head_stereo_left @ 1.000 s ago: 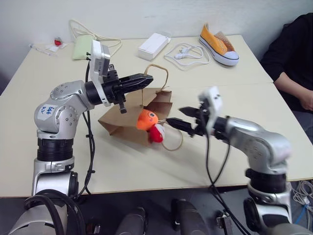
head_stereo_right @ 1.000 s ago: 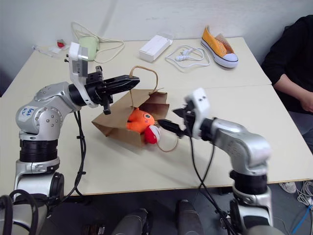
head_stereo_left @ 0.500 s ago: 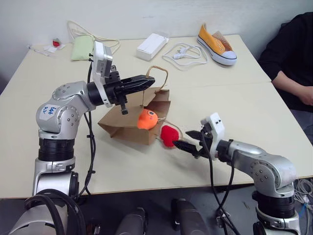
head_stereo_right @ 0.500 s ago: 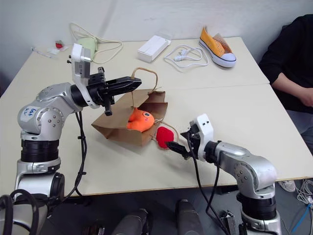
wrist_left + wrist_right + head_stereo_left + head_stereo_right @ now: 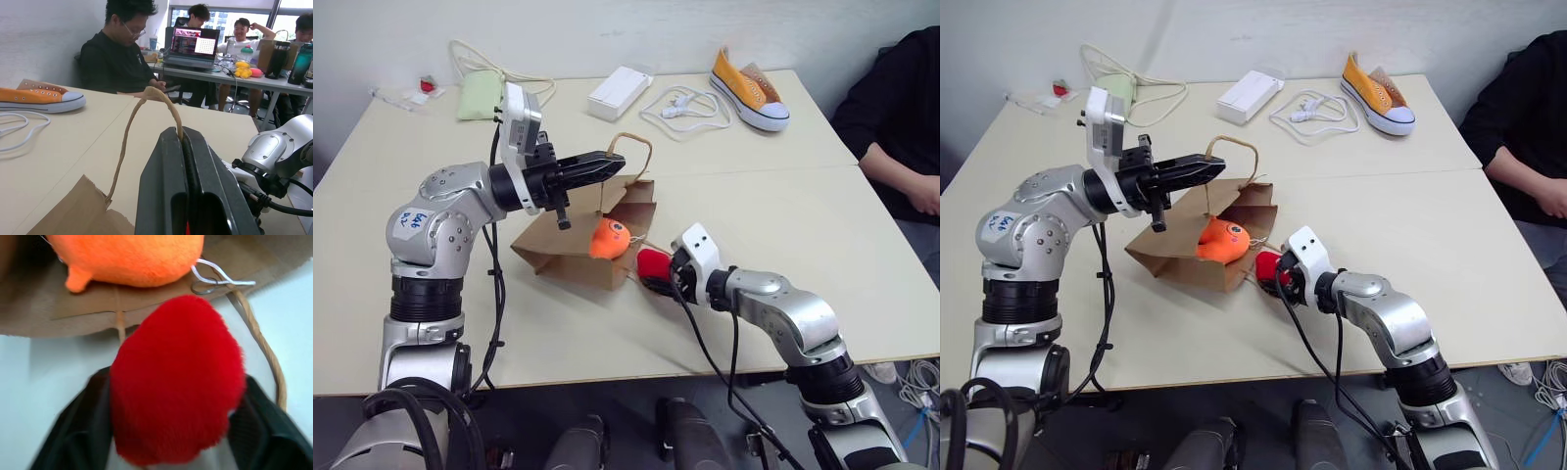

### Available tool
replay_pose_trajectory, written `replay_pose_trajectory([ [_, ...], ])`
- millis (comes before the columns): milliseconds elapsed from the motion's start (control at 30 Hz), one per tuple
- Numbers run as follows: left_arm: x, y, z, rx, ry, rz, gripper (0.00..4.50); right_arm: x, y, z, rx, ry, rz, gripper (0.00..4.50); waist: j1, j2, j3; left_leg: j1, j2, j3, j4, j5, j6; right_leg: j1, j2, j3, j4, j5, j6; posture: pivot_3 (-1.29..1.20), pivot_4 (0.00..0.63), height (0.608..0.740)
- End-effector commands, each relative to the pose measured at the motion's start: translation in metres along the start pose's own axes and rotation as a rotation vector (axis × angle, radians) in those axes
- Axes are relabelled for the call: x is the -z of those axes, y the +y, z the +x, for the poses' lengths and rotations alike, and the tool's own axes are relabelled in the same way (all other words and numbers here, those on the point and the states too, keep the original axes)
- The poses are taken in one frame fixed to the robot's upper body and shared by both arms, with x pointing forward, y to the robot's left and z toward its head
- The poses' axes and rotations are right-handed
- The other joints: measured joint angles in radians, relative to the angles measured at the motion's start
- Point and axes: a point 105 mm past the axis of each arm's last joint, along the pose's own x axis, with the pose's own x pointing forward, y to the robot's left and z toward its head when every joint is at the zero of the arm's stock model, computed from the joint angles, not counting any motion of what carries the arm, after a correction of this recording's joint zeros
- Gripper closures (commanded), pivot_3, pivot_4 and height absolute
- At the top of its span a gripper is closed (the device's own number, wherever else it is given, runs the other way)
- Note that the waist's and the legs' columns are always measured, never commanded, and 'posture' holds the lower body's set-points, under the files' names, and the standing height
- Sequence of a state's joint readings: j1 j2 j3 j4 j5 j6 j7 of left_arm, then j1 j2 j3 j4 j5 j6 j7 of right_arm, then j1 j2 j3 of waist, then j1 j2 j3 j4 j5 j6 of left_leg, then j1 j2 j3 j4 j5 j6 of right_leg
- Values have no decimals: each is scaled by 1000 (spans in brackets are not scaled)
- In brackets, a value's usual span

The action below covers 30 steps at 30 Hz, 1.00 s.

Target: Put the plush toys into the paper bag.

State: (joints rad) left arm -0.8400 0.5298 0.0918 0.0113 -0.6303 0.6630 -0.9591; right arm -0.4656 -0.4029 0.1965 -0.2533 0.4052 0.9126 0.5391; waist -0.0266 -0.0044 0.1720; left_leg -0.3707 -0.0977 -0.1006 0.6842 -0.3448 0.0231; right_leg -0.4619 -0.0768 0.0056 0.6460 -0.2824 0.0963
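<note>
Closing right gripper [image 5: 171,431] round red plush [image 5: 178,382]; squeeze centred. Left gripper [image 5: 182,142] clamped on paper bag [image 5: 563,250] handle [image 5: 142,105], mouth facing right

It was an office: people [image 5: 122,49] sat at desks [image 5: 234,81] with a laptop [image 5: 193,46] before bright windows [image 5: 230,19].

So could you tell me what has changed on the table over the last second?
The red plush toy dropped out of the paper bag onto the table beside it. The right gripper came down and now has its fingers around it. The left gripper kept pinching the bag's handle, and the orange fish toy stayed inside.
</note>
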Motion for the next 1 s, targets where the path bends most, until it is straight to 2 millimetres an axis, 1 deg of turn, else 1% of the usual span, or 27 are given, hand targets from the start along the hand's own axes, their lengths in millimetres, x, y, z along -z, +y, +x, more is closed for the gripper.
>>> replay_pose_trajectory([
  [33,-14,-6,2,24,-15,54,4500,-32,8,-6,-49,-105,-42,2996,0,0,0,0,0,0,0,0,0,0,0,0,0,0,0,0,150,740],
  [100,-13,-7,3,31,-17,49,4500,-46,9,-7,-70,-143,-14,3563,-1,0,0,0,0,0,0,0,0,0,0,0,0,0,0,0,150,740],
  [167,-13,-11,4,46,-16,44,4500,-60,8,-5,-80,-180,14,3958,-2,0,0,0,0,0,0,0,0,0,0,0,0,0,0,0,150,740],
  [200,-13,-12,5,54,-16,42,4500,-66,6,-4,-82,-192,21,4062,-2,0,0,0,0,0,0,0,0,0,0,0,0,0,0,0,150,740],
  [267,-13,-16,5,74,-14,31,4500,-75,2,3,-78,-203,21,4110,-2,0,0,0,0,0,0,0,0,0,0,0,0,0,0,0,150,740],
  [300,-13,-17,6,81,-12,28,4500,-76,1,7,-75,-202,15,4110,-2,0,0,0,0,0,0,0,0,0,0,0,0,0,0,0,150,740],
  [400,-12,-24,7,113,-1,25,4500,-83,-10,32,-38,-221,49,4110,-4,0,0,0,0,0,0,0,0,0,0,0,0,0,0,0,150,740],
  [533,-14,-28,6,122,0,28,4500,-98,-23,58,9,-287,186,4110,-9,0,0,0,0,0,0,0,0,0,0,0,1,0,0,0,150,740],
  [600,-14,-29,6,122,0,28,4500,-106,-27,66,24,-320,253,4110,-13,0,0,0,0,0,0,0,0,-1,0,0,2,0,0,0,150,740],
  [667,-13,-29,5,120,0,29,4500,-110,-28,74,22,-329,316,4110,-14,0,0,0,0,0,0,0,0,-1,0,0,2,0,0,0,150,740],
  [733,-13,-30,4,118,1,32,4500,-108,-26,82,11,-312,340,4110,-16,0,0,0,0,0,0,0,0,0,0,0,2,0,0,0,150,740],
  [833,-13,-29,3,108,-1,42,4500,-97,-21,95,26,-245,295,4111,-22,0,0,0,0,-1,0,0,0,0,0,-1,2,0,0,0,150,740],
  [900,-14,-27,3,95,-4,51,4500,-94,-20,100,27,-227,300,4111,-30,0,0,0,0,-1,0,0,0,0,0,-1,2,0,0,0,150,740],
  [967,-14,-22,1,68,-9,57,4500,-90,-18,103,9,-214,308,3410,-35,0,0,0,0,-1,-1,0,0,0,0,0,2,0,0,0,150,740],
  [1000,-13,-19,0,53,-9,56,4500,-90,-16,103,-3,-212,310,3207,-36,0,0,0,0,0,-1,0,0,-1,0,0,2,0,0,0,150,740],
])
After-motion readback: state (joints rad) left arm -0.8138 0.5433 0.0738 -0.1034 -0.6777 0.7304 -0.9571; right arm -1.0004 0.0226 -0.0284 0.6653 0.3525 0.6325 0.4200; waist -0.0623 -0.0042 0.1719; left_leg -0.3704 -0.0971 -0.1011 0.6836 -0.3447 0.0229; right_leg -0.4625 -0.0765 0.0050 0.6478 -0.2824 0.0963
